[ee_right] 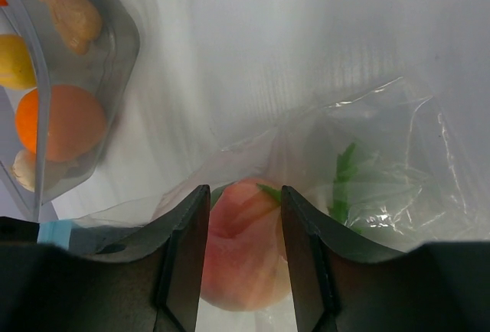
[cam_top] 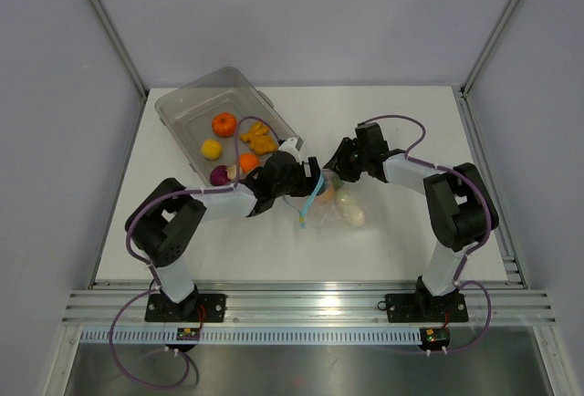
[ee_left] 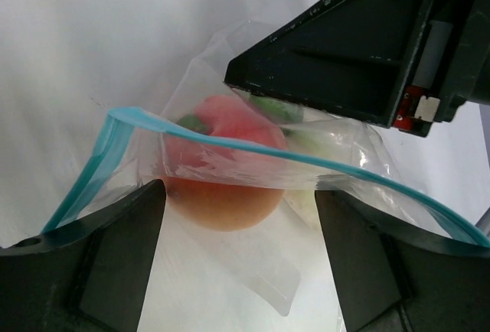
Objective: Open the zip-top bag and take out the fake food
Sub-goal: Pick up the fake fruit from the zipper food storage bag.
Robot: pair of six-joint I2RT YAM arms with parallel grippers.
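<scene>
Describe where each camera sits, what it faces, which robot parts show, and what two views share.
Top external: overhead, behind the robot, facing down at the table; left arm, right arm show.
Left wrist: on the left arm, facing the zip-top bag past the left pincer.
Right wrist: on the right arm, looking down through the right pincer.
Shared: both wrist views show the peach.

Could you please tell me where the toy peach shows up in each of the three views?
Top view: the peach sits just right of centre, inside the bag.
Left wrist: the peach is in the centre, behind the zip strip.
Right wrist: the peach is at bottom centre.
Shared landmark: the blue zip strip, beside the peach in the top view and at the lower left in the right wrist view.
</scene>
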